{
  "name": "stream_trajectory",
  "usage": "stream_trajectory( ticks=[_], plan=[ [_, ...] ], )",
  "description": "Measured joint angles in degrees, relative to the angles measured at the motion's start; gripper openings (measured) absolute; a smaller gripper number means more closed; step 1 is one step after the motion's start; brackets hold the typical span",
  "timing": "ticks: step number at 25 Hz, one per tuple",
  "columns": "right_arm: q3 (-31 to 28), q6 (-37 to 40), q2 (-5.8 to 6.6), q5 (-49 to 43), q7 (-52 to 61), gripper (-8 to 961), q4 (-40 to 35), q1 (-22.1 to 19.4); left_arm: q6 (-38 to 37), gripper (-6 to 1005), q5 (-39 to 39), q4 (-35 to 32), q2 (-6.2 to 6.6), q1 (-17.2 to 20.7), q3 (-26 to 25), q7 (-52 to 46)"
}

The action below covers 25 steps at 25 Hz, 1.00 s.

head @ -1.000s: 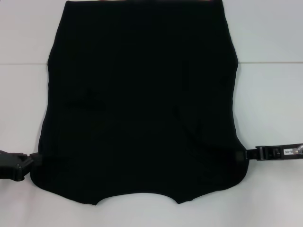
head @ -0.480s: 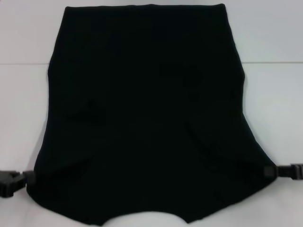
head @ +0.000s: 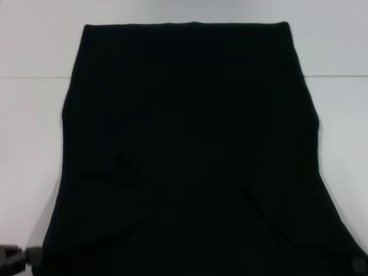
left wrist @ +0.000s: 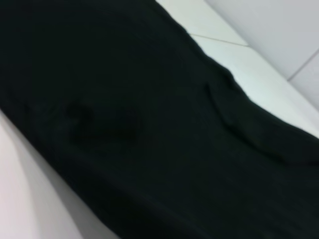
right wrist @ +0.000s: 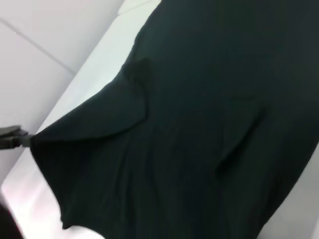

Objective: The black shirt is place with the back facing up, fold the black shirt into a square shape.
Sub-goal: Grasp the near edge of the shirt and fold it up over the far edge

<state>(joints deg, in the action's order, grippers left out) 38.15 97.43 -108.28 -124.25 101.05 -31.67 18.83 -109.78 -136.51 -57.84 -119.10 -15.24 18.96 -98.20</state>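
black shirt (head: pixel 190 149) pulled nearer; left gripper (head: pixel 26 256) higher.

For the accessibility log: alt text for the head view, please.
A black shirt fills most of the view, spread over a white table. The left gripper sits at its near left corner; the right gripper barely shows at the near right.

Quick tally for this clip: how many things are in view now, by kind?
Black shirt: 1
Grippers: 2, the left gripper and right gripper, one at each near corner of the shirt
White table: 1
Total: 4
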Motion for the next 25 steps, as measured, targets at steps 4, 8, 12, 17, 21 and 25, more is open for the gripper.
stream_trajectory(
  ticks=[4,8,12,17,21,25],
  plan=[
    [-0.69,2.10,0.10,-1.78,-2.87,32,-0.11,-2.60,-3.62,10,-1.56,0.00,-0.09,1.26,-0.76,0.84],
    [-3.61,3.94,0.13,-4.42,-4.42,32,-0.16,-3.48,-5.11,11,-2.54,0.08,-0.41,2.11,-0.91,1.33],
    [-5.69,4.72,0.41,-4.81,-4.86,32,-0.08,-1.86,-4.49,11,-2.34,1.95,-0.46,0.80,-1.19,1.57],
    [-8.47,3.54,0.32,-4.65,-4.77,33,0.33,3.25,-0.62,12,-1.85,5.98,1.00,-5.40,-1.89,0.89],
    [-13.07,0.53,-0.08,-4.45,-4.20,33,0.70,8.12,3.89,12,-1.78,10.81,3.16,-12.26,-2.91,0.55],
    [-15.99,-5.91,-1.42,-4.09,-3.20,33,1.59,12.73,11.93,13,-1.75,15.44,4.65,-18.45,-3.01,0.01]
  ],
)
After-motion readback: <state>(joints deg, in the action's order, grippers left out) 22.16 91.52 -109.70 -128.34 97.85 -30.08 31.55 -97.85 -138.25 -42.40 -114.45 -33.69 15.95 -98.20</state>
